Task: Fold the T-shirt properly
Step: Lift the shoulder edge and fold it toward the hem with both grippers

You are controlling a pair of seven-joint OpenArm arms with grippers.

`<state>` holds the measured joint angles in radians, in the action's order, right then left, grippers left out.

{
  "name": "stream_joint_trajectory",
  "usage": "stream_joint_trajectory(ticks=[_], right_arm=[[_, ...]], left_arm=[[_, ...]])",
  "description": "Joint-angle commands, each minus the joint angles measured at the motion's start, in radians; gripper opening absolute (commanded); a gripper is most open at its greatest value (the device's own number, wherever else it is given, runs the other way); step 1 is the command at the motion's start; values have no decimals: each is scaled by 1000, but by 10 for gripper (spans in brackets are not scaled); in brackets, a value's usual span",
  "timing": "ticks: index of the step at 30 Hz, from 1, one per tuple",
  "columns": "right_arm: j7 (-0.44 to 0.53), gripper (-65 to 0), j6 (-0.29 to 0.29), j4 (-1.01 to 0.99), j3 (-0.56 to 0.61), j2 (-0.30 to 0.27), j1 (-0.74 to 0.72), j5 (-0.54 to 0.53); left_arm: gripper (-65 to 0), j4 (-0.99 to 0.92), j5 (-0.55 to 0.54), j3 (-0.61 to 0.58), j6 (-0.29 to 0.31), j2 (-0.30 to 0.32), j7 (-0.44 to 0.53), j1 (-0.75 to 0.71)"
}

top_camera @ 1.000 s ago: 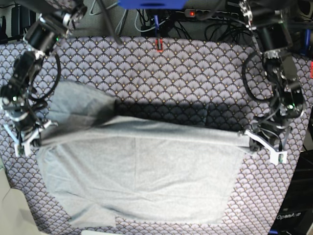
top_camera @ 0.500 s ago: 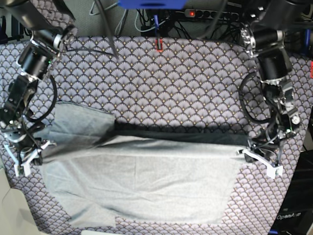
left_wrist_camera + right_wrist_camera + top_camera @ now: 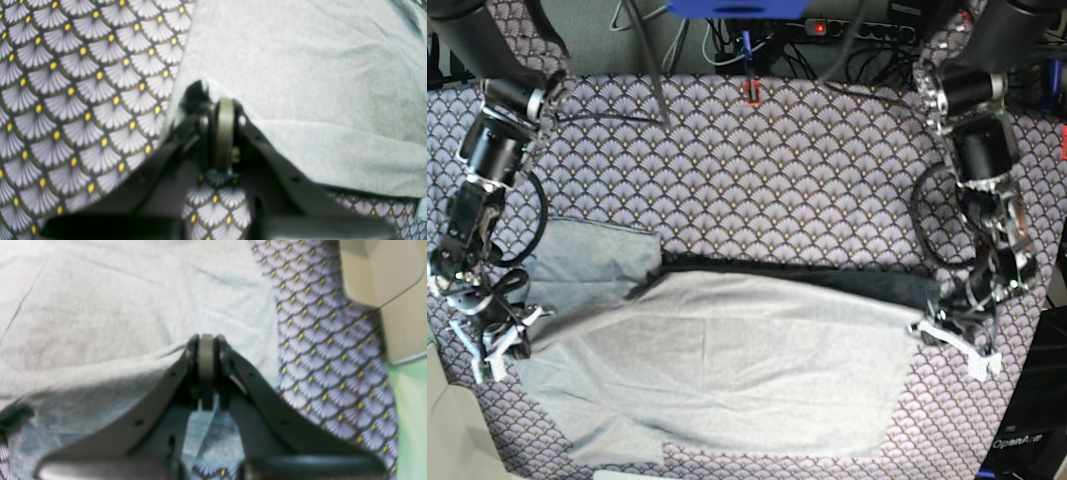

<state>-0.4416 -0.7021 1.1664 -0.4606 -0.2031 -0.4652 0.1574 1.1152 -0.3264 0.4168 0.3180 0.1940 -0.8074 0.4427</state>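
The light grey T-shirt lies across the near half of the patterned table cloth, with one sleeve spread at the left. My left gripper is at the shirt's right edge in the base view, shut on the fabric. The left wrist view shows its jaws closed on a pinch of the shirt. My right gripper is at the shirt's left edge, shut on the fabric. The right wrist view shows its jaws closed with the shirt bunched around them.
The purple-grey scallop-patterned cloth covers the table. Cables and a power strip run along the back edge, with a small red item there. A pale object sits off the front left corner, also in the right wrist view.
Both grippers have moved toward the table's near edge and lower, carrying the shirt's held edge with them. The raised fold is still off the table, and the dark strip behind it has narrowed.
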Motion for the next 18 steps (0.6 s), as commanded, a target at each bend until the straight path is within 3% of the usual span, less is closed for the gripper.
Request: stream_joint_trajectory(ticks=[1,10,18], right_arm=[[31,-650,4,19,1,-22,-36,-15],[51,-650,4,17,49,-37,-57,-15],[53,-650,4,-138,49,-68,-152,-15]], left_arm=[[-650,18,-12,3,3,14,26,31],[-650,-54,-10,3,3,15,33,95],[-650,-151,-15,-3,3,14,217,89]])
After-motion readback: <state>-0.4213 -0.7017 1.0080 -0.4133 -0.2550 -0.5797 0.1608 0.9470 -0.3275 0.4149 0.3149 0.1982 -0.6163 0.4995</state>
